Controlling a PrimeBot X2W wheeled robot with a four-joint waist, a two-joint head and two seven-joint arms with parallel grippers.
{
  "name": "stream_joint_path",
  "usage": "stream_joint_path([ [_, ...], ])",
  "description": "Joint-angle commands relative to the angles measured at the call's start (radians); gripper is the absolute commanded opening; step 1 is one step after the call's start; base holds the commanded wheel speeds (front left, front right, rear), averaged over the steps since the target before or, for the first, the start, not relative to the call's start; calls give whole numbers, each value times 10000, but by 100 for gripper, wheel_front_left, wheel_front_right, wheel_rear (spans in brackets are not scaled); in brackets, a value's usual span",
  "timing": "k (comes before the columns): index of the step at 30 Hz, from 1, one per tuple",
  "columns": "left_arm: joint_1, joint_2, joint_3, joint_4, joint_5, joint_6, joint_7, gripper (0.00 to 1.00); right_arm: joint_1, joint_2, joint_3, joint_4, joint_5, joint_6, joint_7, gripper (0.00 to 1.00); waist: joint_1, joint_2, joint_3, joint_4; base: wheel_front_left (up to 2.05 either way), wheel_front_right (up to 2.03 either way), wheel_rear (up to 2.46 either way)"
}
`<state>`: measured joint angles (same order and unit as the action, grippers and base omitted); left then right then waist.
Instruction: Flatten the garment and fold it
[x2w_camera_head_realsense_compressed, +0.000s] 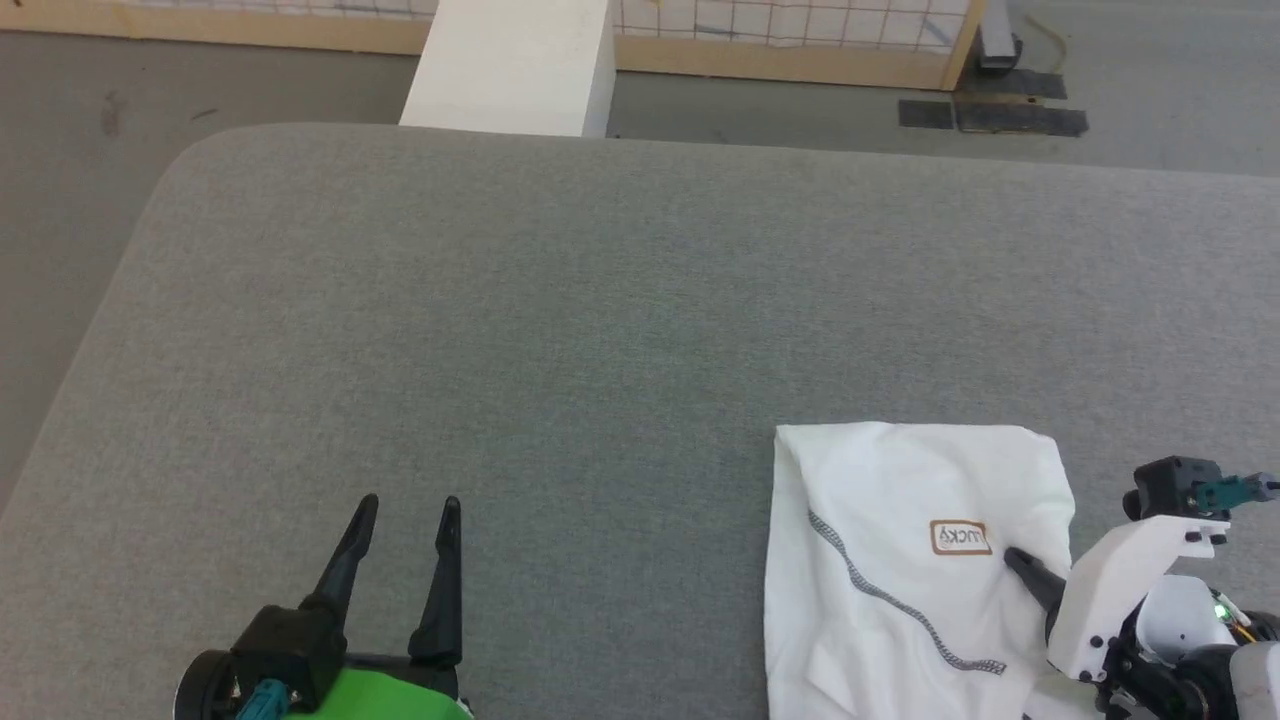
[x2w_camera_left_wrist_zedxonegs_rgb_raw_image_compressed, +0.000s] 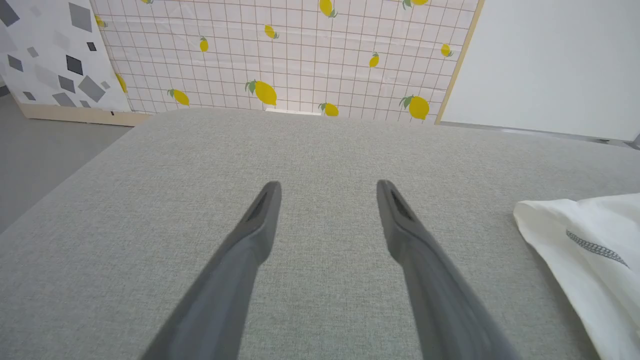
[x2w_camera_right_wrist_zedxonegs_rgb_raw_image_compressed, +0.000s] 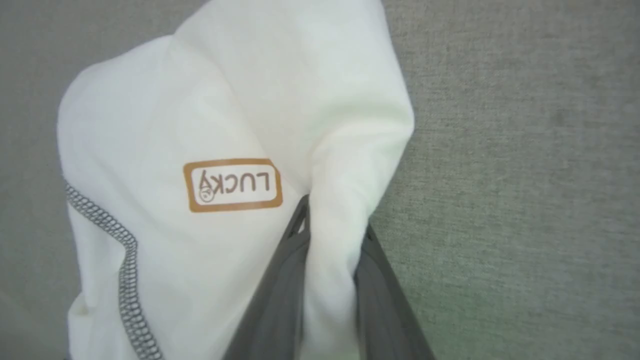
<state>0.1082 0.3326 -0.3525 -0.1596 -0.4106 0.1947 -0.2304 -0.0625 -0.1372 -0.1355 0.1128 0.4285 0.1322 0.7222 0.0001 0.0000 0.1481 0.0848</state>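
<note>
Your garment (x2w_camera_head_realsense_compressed: 880, 480) wasn't flat yet: R gripper (x2w_camera_right_wrist_zedxonegs_rgb_raw_image_compressed: 335, 215) fingers pinched a fold, L gripper (x2w_camera_head_realsense_compressed: 410, 505) fingers spread idle; flattening + folding left.

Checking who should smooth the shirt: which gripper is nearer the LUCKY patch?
Right. The right gripper pinches a fold of the garment just beside the LUCKY patch; the left gripper stands open over the bare grey surface, well to the garment's left, clear of it.

A white box (x2w_camera_head_realsense_compressed: 510, 65) stands beyond the grey table (x2w_camera_head_realsense_compressed: 600, 300) (perhaps touching its edge).
</note>
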Motion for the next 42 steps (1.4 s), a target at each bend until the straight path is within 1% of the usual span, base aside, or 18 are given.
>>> stream_joint_path([
  [1,-59,67,2,-81,5,24,5,100,-53,-76,141,-140,53,-15,-66,0,-1,0,-112,-230,0,0,0],
  [4,-61,103,4,-201,24,67,54,100,-217,-367,490,-551,106,-15,-65,0,-1,0,-113,-511,0,0,0],
  [10,-89,217,38,-414,65,149,166,100,-865,-1223,1056,-1159,304,-15,182,0,-1,0,101,-1261,0,0,0],
  [15,-311,327,24,-582,174,170,294,100,-1577,-2126,1733,-1400,615,-15,360,0,-1,0,508,-1990,0,0,0],
  [16,-488,421,31,-680,261,180,395,100,-1982,-2614,2024,-1384,727,-15,406,0,-1,0,740,-2344,0,0,0],
  [20,-777,585,39,-878,414,196,597,100,-2568,-3274,2295,-1238,827,-15,362,0,-1,0,1156,-2770,0,0,0],
  [23,-1028,711,37,-1082,556,200,752,100,-2955,-3695,2412,-1112,872,-15,255,0,-1,0,1524,-2980,0,0,0],
  [27,-1384,918,63,-1421,795,234,1000,100,-3388,-4204,2554,-950,1240,-15,155,0,-1,0,2058,-3197,0,0,0],
  [33,-1809,1285,185,-2010,1132,320,1431,100,-4009,-5235,2472,-496,1205,-15,-363,0,-1,0,2830,-3464,0,0,0],
  [42,-2183,1752,310,-2715,1480,390,2077,100,-4736,-5955,2236,375,938,-15,-1119,0,-1,0,3773,-3785,0,0,0],
])
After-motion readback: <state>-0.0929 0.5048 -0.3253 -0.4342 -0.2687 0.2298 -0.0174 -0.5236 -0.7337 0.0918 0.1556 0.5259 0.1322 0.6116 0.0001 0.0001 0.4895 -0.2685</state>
